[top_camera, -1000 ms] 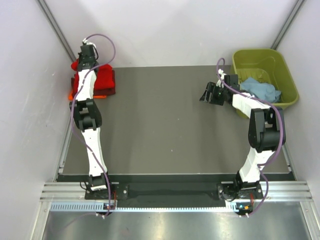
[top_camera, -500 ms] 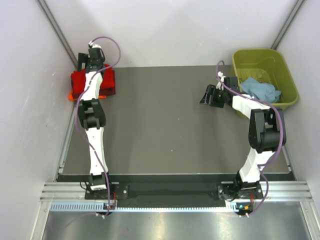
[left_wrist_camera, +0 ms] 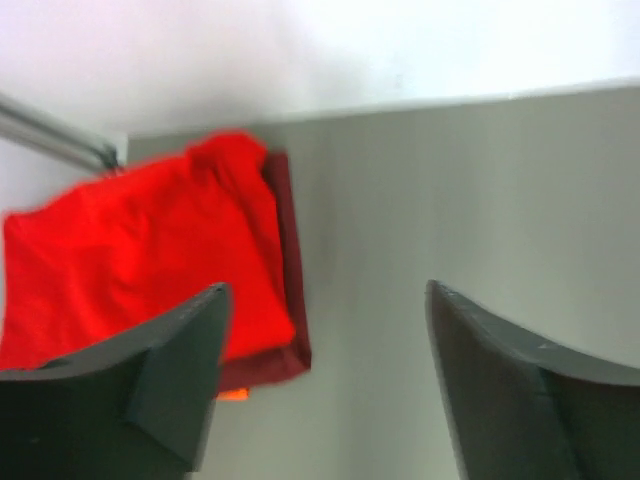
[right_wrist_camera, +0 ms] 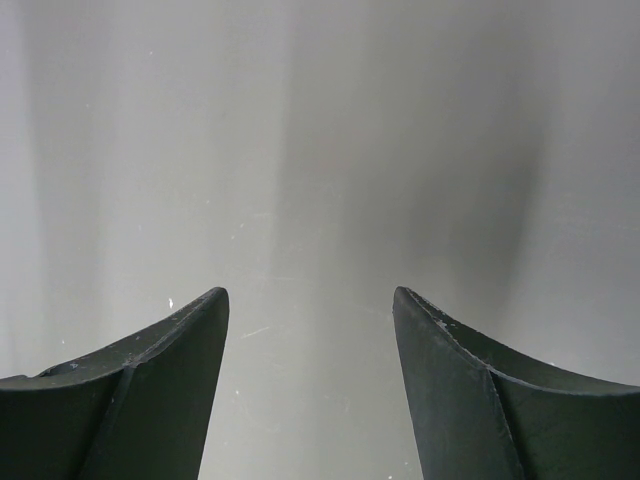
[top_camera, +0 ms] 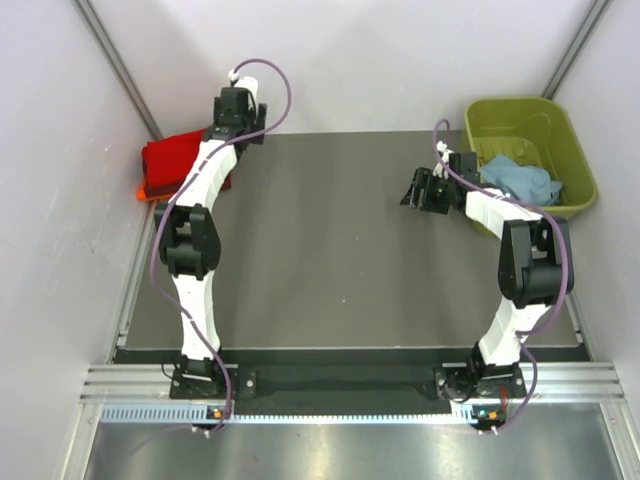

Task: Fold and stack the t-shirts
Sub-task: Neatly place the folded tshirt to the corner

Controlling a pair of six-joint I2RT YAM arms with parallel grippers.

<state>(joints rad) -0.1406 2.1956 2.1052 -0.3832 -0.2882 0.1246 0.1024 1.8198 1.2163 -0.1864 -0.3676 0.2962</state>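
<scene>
The t-shirts lie stacked at the table's far left corner: a bright red one on top, a dark maroon one under it, and an orange edge at the bottom. My left gripper hovers just right of the stack, open and holding nothing. In the left wrist view the red shirt is left of the gripper. A light blue t-shirt lies crumpled in the olive-green tub. My right gripper hangs open left of the tub; the right wrist view shows only table under the gripper.
The olive-green tub stands at the far right edge of the dark table. White walls close in behind and on both sides. A metal rail with both arm bases runs along the near edge.
My left gripper opened, let go of the red shirt on the stack, and swung up and to the right, off the stack. The right arm has stayed still.
</scene>
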